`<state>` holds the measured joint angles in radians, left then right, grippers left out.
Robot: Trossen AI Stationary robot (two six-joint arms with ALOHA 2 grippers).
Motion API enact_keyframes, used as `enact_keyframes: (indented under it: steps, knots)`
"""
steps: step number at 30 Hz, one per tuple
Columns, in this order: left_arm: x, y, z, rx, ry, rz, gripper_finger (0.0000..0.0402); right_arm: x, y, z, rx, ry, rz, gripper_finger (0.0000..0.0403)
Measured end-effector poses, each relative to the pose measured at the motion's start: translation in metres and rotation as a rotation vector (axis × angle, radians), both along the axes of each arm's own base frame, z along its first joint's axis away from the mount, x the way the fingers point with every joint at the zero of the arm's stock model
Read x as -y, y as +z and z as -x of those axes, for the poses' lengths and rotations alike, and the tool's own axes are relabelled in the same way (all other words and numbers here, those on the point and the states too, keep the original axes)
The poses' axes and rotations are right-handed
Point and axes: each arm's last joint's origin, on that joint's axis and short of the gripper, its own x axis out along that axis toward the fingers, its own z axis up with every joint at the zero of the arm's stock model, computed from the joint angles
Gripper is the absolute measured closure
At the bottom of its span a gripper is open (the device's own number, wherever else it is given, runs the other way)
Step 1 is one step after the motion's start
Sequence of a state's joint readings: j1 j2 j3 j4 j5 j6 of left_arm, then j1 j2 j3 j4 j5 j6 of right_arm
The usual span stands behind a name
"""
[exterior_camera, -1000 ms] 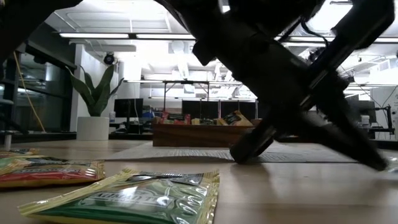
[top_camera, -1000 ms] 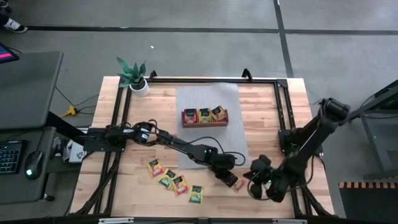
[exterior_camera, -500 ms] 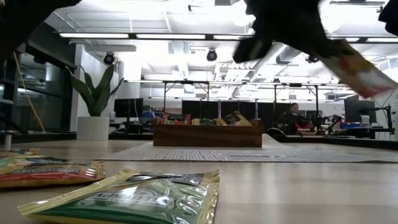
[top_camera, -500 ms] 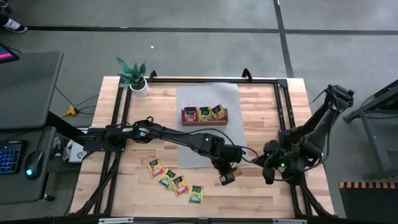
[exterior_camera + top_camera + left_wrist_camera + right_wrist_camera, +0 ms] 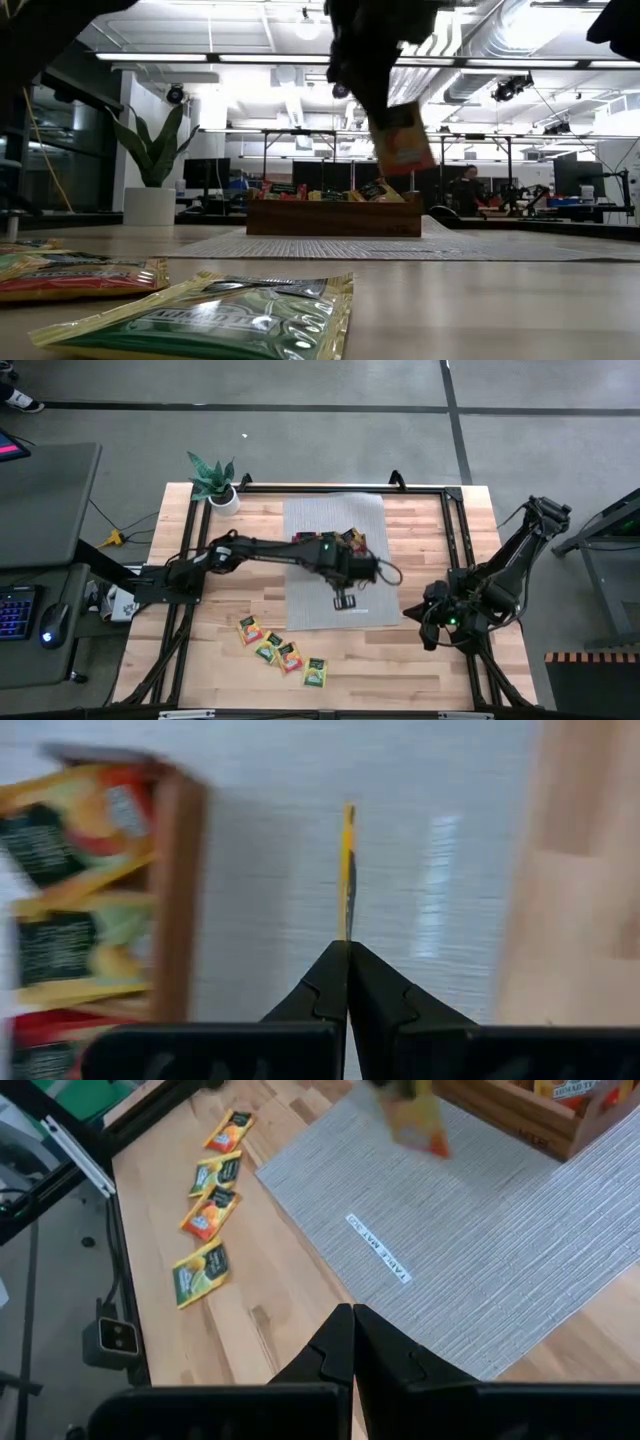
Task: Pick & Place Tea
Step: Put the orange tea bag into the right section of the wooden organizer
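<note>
My left gripper [image 5: 345, 598] hangs above the grey mat [image 5: 310, 610], just near of the brown wooden tray [image 5: 305, 548], and is shut on one red and yellow tea packet [image 5: 403, 140]. In the left wrist view that packet [image 5: 347, 870] shows edge-on beyond the shut fingers. The tray [image 5: 335, 215] holds several packets standing in its compartments. Several more packets [image 5: 282, 652] lie flat on the wood near the table's near edge. My right gripper [image 5: 432, 622] waits shut past the mat's right near corner, touching nothing. My left gripper pinches the tea packet by its upper edge [image 5: 390, 112] between the two fingers [image 5: 330, 980], coming from above and pointing down. The packet hangs below the fingers, lifted clear of the mat and slightly tilted.
A potted plant [image 5: 215, 482] stands at the table's far left corner. A black frame rail [image 5: 340, 487] runs round the table edges. Loose packets [image 5: 205, 1195] lie on the near left wood; the green one [image 5: 220, 320] is closest to the low camera.
My left gripper has risen from the wood by the near edge, carrying the packet lifted clear, and swung toward the far edge over the mat to just before the tray. My right gripper drew back toward the table's right edge and has since kept still.
</note>
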<state>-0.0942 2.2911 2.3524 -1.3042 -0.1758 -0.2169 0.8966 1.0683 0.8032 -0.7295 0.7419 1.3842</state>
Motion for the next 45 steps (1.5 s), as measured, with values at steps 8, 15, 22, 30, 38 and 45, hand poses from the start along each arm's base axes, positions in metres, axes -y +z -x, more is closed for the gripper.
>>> enact_keyframes:
  steps: [8, 15, 22, 30, 38, 45]
  knots:
    - [-0.035, 0.001, 0.000, -0.031, -0.026, -0.072, 0.0401, 0.006, 0.000, -0.005, 0.004, -0.043, 0.001, 0.0403]
    - [-0.063, 0.001, 0.000, -0.046, -0.058, -0.121, 0.0401, 0.013, 0.000, -0.012, 0.008, -0.093, 0.004, 0.0403]
    - [-0.090, 0.002, 0.000, -0.044, -0.101, -0.159, 0.0401, 0.018, 0.001, -0.019, 0.021, -0.129, 0.000, 0.0403]
    - [-0.115, 0.004, -0.001, -0.022, -0.135, -0.197, 0.0401, 0.022, 0.003, -0.024, 0.036, -0.159, -0.010, 0.0403]
    - [-0.126, -0.007, -0.005, -0.036, -0.173, -0.174, 0.0401, 0.025, 0.003, -0.027, 0.040, -0.179, -0.014, 0.0403]
    - [-0.125, -0.022, -0.010, -0.067, -0.193, -0.155, 0.0401, 0.026, 0.003, -0.027, 0.043, -0.184, -0.017, 0.0403]
